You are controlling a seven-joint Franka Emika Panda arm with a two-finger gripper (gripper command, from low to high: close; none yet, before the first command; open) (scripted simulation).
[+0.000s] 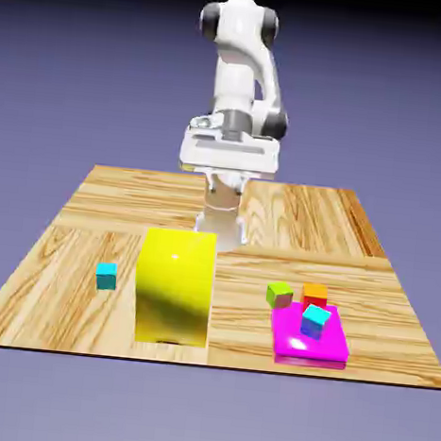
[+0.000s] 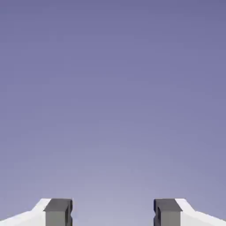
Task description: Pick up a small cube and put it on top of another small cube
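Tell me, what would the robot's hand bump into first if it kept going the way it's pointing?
Probably nothing: between the open hand and beyond, the hand view shows only plain blue-violet backdrop, no cube or table. The way looks free as far as it shows.

A fixed camera looks down from across a wooden table (image 1: 84,202), facing the white robot arm (image 1: 239,84). A second camera on the hand shows two grey fingertips (image 2: 58,212) against plain violet backdrop. The views share only that backdrop.
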